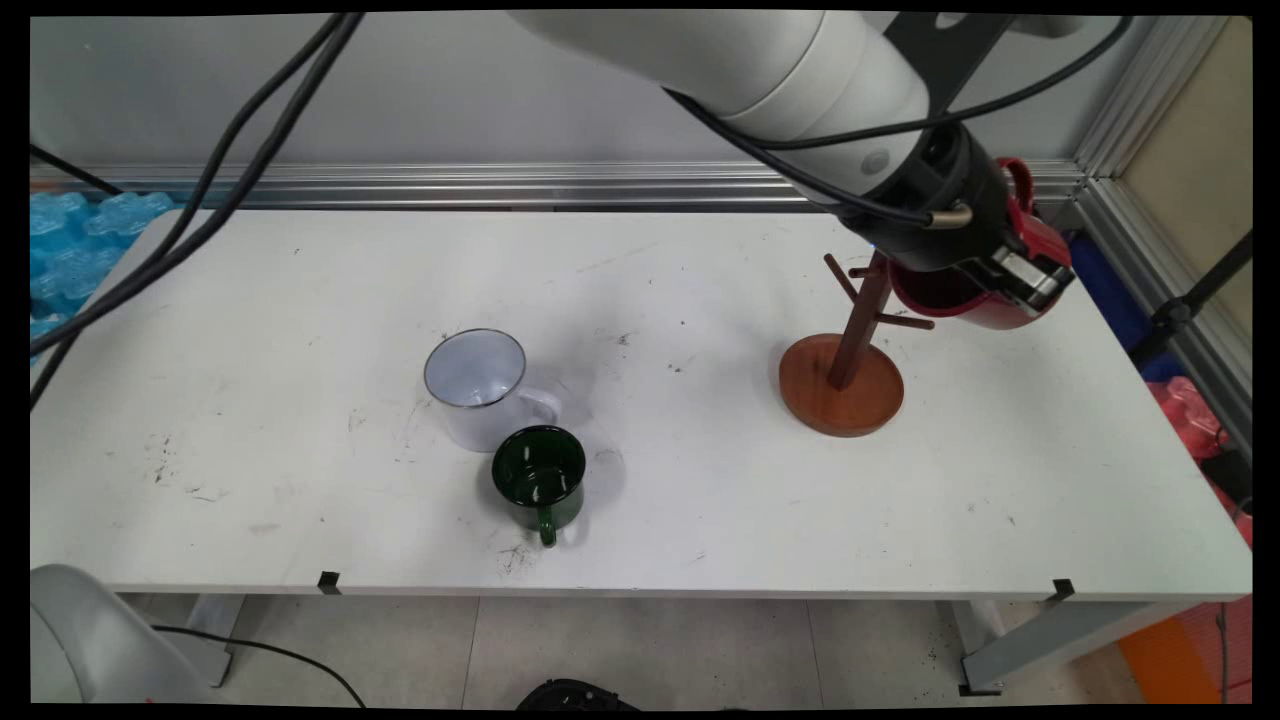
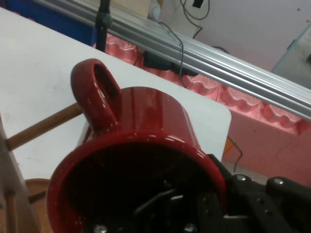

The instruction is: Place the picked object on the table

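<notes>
My gripper [image 1: 1010, 275] is shut on a red mug [image 1: 1000, 290], gripping its rim with one finger inside the cup. It holds the mug in the air just right of a brown wooden mug tree [image 1: 858, 330] with a round base [image 1: 842, 385]. In the hand view the red mug [image 2: 146, 145] fills the frame, its handle [image 2: 95, 92] pointing up and left, close to one wooden peg [image 2: 43, 127] of the tree. The peg is beside the handle, not through it.
A white enamel mug [image 1: 478, 385] and a dark green mug [image 1: 540, 480] stand together left of the table's middle. The table's right edge lies close behind the red mug. Black cables hang at the upper left.
</notes>
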You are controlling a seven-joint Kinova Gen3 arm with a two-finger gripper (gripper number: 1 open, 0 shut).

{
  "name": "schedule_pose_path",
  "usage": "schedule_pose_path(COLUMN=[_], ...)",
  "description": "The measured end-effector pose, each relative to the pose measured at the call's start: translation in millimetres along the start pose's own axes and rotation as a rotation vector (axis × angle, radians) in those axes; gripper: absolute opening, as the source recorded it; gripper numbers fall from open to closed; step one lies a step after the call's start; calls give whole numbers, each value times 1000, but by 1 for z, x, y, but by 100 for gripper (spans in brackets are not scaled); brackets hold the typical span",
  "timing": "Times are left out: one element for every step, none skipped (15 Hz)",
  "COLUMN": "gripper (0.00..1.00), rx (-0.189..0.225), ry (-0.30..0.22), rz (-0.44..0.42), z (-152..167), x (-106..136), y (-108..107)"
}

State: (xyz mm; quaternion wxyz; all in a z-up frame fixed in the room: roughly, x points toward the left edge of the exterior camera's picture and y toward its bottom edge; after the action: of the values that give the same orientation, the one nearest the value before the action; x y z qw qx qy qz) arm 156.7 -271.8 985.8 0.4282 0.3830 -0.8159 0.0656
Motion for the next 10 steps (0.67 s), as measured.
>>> schedule_pose_path(gripper=[0, 0, 0, 0, 0, 0, 0, 0, 0, 0], rx=[-4, -7, -12, -18, -22, -28, -31, -38, -41, -43], ry=[0, -1, -4, -6, -9, -13, -17, -23, -29, -32], rz=[-4, -9, -17, -25, -31, -39, -45, -54, -62, -67], z=[-3, -5, -10, -14, -18, -24, -29, -37, -44, -48], x=[0, 0, -2, -3, -4, -7, -9, -13, -17, -19], y=[1, 2, 3, 4, 5, 5, 6, 5, 4, 3])
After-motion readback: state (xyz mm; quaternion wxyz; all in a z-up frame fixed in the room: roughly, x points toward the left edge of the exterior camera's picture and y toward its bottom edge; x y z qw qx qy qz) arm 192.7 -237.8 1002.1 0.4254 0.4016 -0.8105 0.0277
